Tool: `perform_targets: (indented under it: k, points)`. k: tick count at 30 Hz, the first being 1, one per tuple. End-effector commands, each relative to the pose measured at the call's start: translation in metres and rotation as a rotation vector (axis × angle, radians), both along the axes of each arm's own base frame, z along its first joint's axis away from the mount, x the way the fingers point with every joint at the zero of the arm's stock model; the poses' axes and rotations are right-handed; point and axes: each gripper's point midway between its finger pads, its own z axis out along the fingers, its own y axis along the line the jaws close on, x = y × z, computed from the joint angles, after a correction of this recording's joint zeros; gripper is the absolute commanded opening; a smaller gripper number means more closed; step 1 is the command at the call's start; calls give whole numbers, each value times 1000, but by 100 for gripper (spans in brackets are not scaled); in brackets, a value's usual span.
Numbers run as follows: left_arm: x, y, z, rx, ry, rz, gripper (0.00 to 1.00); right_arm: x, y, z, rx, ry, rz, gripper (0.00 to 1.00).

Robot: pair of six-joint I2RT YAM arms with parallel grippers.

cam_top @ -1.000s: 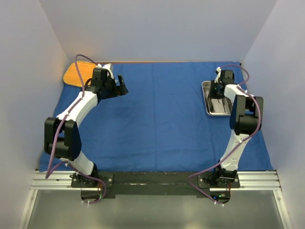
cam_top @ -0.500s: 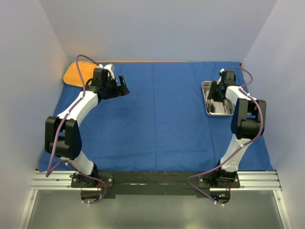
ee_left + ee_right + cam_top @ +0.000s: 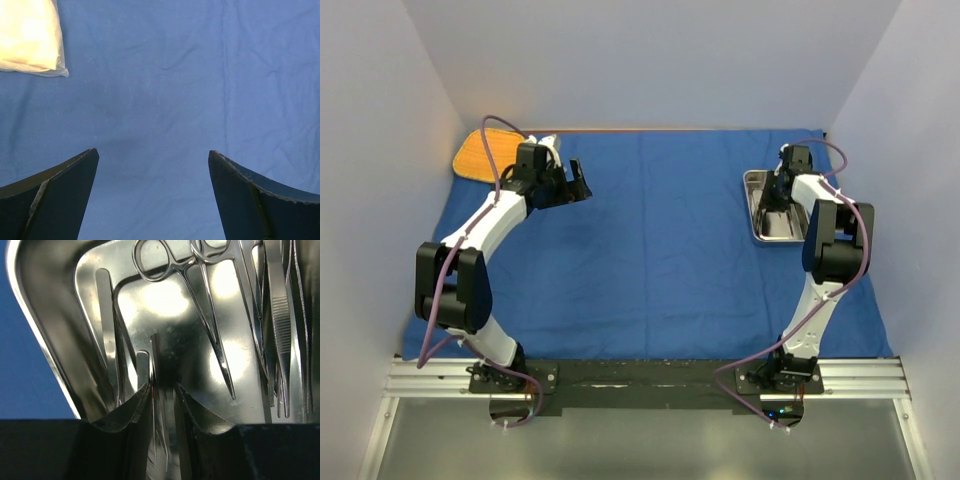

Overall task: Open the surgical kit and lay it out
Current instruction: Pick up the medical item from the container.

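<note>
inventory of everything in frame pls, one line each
blue cloth wrap: 1, blue, spread flat across the table
steel tray: 1, shiny silver, on the cloth at far right
ring-handled instruments: at least 2, silver, lying in the tray
tweezers: at least 1, silver, at the tray's right side; reflections blur the exact count
gauze pack: 1, white, on the cloth near the far-left corner
orange mat: 1, orange, far-left corner, beside the cloth
left hand: 1, black fingers, open above bare cloth, holding nothing
right hand: 1, black fingers, down in the tray, fingers narrowly apart with a slim metal piece between them; grip unclear
</note>
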Motion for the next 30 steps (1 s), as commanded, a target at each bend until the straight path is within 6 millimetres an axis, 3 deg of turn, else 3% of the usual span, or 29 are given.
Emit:
perform_targets:
  k: [1,14,30]
  points:
    - [5,-6,6,-4,-32,-26,97,-16,-4,4,-12,23,-23,26]
    - [5,-9,4,-8,-23,-41,97,-43,-6,-22,-65,158,-20,22]
    - [3,-8,3,3,-21,-49,98,-85,-6,-28,-207,272,-79,23]
